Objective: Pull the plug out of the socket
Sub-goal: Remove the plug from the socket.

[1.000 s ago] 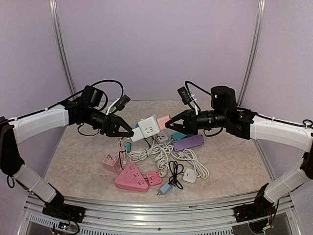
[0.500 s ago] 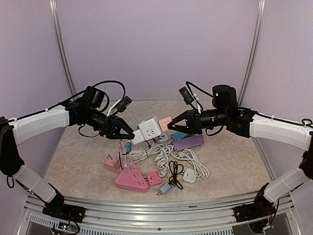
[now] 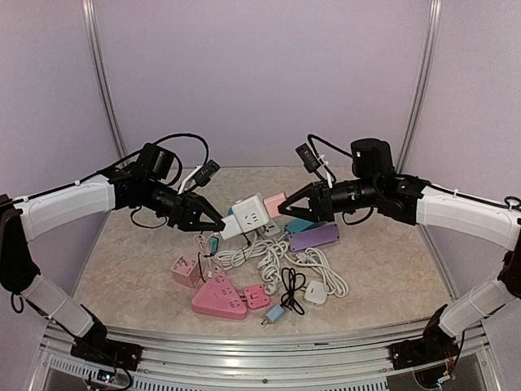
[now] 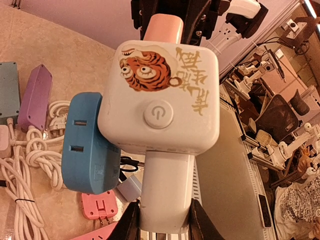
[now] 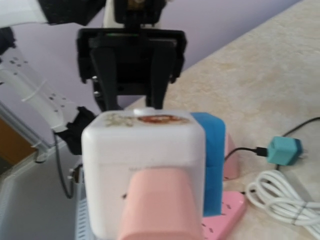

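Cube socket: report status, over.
Left gripper shut on white stem of cube socket. Right gripper at pink plug, grip unconfirmed. Pink plug not yet out. Blue plug on side face.

Robotics lab, lilac-walled booth (image 3: 260,81), aluminium frame (image 3: 244,340), other robot rigs (image 4: 248,82) and chairs (image 4: 282,112) beyond

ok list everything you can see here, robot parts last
cube socket: 1, white, held above table
pink plug: 1, pink, cube's right-arm face
blue plug: 1, blue, another cube face
white plug: 1, white, cube's left-arm face
purple strip: 1, purple, table, back right
teal strip: 1, teal, beside it
pink triangular strip: 1, pink, table front
small pink socket: 1, pink, table left
cables: bundle, white, table centre
left claw: 1, black, shut on white plug
right claw: 1, black, at pink plug, grip unclear
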You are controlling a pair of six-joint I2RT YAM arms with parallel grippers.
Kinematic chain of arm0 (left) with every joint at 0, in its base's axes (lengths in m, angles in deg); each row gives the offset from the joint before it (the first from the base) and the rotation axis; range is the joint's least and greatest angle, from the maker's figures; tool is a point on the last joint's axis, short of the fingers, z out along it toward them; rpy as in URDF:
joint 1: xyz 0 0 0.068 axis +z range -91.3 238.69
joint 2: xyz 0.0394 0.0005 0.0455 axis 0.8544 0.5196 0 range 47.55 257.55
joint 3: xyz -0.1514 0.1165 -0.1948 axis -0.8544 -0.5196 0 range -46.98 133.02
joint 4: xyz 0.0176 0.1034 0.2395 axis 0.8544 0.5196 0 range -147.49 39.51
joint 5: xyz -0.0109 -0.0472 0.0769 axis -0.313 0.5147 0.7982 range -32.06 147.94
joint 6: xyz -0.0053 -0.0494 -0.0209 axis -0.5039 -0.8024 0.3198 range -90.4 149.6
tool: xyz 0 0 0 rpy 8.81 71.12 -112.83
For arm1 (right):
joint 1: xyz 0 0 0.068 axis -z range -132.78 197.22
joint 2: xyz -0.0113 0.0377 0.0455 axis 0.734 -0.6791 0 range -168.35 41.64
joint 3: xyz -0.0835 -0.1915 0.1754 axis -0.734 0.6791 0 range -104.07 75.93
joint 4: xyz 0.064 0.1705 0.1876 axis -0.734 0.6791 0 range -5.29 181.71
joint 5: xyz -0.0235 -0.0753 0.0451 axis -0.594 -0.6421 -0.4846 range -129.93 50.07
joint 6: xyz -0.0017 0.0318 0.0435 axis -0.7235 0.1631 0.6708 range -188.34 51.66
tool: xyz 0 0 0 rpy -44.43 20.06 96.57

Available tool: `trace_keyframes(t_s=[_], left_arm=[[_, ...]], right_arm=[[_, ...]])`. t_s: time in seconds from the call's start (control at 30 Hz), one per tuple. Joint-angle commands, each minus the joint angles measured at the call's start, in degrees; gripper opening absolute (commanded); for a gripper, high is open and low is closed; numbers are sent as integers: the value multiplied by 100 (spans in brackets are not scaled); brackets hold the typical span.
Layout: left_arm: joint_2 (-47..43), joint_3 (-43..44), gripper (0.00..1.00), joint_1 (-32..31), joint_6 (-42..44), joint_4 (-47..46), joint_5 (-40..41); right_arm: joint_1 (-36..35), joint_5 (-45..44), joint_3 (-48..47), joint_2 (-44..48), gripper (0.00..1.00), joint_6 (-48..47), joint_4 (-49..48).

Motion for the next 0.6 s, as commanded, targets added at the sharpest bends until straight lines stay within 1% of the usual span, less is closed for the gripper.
trace_keyframes(t_s=[0.0,0.13,0.3,0.4,0.57], left_arm=[[-39,155,0,-57,-11,-65,278],[-33,159,0,-57,-8,-52,319],[-37,168,0,-56,41,-5,369],[-44,168,0,-57,60,5,368],[-68,159,0,-57,73,11,373]], right_arm=[[-74,-722,-473,-146,0,-383,917],[-71,-1060,-624,-242,0,-503,1340],[-71,-1206,-710,-280,0,-611,1592],[-71,-1013,-687,-251,0,-610,1513],[-71,-385,-659,-218,0,-566,1245]])
